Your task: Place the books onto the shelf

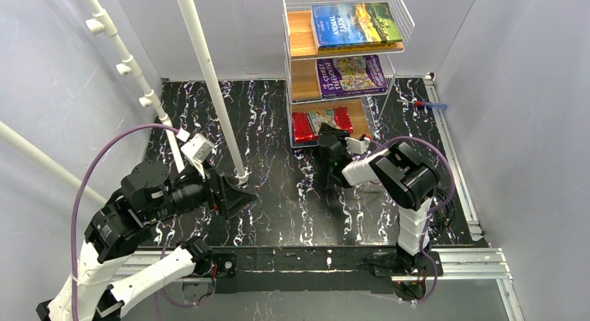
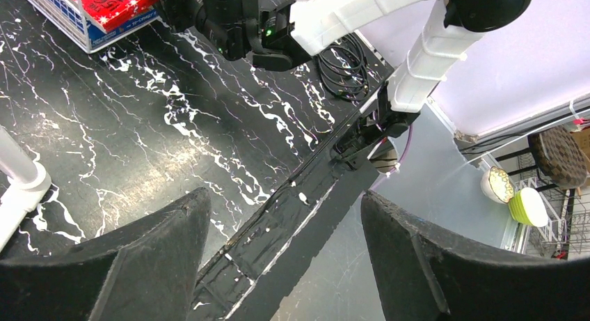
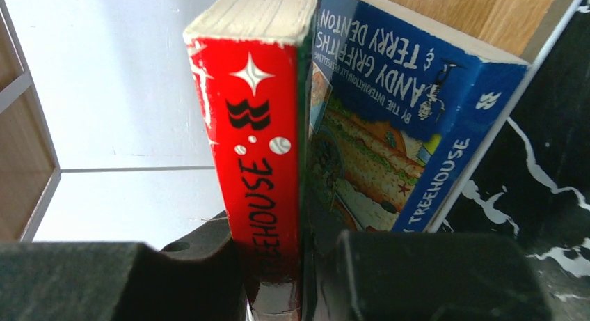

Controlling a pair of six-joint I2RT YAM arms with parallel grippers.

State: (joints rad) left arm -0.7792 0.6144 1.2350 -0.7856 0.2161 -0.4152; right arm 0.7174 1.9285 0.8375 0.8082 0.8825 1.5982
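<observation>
The shelf (image 1: 299, 35), white wire with wooden boards, stands at the back of the table. A blue "Animal Farm" book (image 1: 356, 25) lies on its top tier and a purple Treehouse book (image 1: 351, 75) on the middle tier. At the bottom tier my right gripper (image 1: 332, 141) is shut on a red Treehouse book (image 3: 257, 126), which rests against a blue Treehouse book (image 3: 389, 112). The red book (image 2: 111, 4) also shows in the left wrist view, at the shelf's low edge. My left gripper (image 2: 285, 216) hangs open and empty over the near left of the table (image 1: 236, 196).
A white pole (image 1: 209, 77) rises from a base on the black marbled table beside my left gripper, with a second knobbed pole (image 1: 129, 63) further left. A small blue and red tool (image 1: 430, 106) lies at the right rail. Cables (image 2: 344, 67) coil by the right arm's base.
</observation>
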